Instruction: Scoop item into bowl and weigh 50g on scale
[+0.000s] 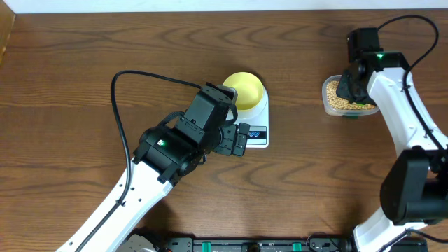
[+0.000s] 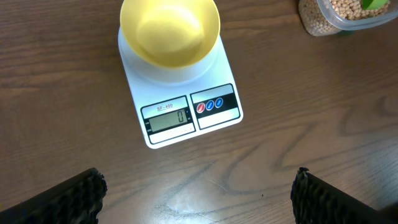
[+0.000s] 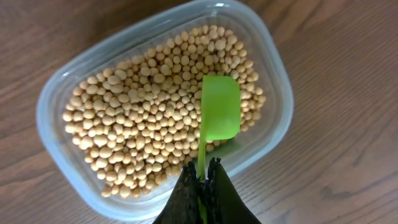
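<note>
Left gripper (image 2: 199, 198): spread wide with nothing held between the fingers; it is hung over the wooden table (image 2: 311, 130), just in front of the scale.
Scale (image 2: 186, 106): laid flat on the table, with its display and buttons turned toward the left gripper.
Display (image 2: 168, 118): a single 0 is shown, so it is judged that no weight has been registered with the bowl in place.
Bowl (image 2: 168, 34): seated on the scale's platform; no beans are seen inside it.
Right gripper (image 3: 204, 186): pinched tight on the thin handle of a green scoop (image 3: 221, 115), well apart from the scale on the right side of the table.
Scoop: held over the clear tub (image 3: 48, 121), near its right wall; no beans are seen in its cup, and whether the heap is touched cannot be told.
Beans (image 3: 137, 112): all are kept in the tub, in a loose layer covering its floor.
Done so far: the bowl is set on the scale, the reading is at zero, and the scoop is gripped.
Left to do: beans are yet to be scooped, carried across, tipped into the bowl, and adjusted until 50 g is read.
</note>
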Controlling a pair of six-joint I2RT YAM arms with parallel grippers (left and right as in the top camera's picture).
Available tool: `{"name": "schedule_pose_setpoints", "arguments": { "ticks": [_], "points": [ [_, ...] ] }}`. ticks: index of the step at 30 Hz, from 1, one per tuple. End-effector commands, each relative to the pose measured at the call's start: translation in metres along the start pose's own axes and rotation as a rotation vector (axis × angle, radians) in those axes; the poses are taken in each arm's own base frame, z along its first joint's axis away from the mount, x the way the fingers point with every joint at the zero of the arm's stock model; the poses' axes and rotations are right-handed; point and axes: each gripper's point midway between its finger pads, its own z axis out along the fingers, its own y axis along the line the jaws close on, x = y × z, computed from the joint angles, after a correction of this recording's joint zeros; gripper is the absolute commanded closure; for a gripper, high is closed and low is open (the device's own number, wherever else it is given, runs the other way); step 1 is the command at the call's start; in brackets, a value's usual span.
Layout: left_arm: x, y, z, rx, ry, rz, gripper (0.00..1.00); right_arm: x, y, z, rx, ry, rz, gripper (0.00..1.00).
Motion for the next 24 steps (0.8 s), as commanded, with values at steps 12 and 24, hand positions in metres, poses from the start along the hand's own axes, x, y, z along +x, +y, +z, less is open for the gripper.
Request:
{"name": "schedule_pose_setpoints", "arguments": {
  "ticks": [12, 24],
  "points": [
    [-0.006, -0.004, -0.012, 0.023, -0.031, -0.001, 0.02, -0.001, 0.000, 0.011, 0.007, 0.006, -0.001, 0.99],
    [-0.005, -0.008, -0.029, 0.060, -0.058, 0.001, 0.02, -0.003, -0.002, 0.013, -0.008, 0.012, 0.019, 0.99]
  ]
}}
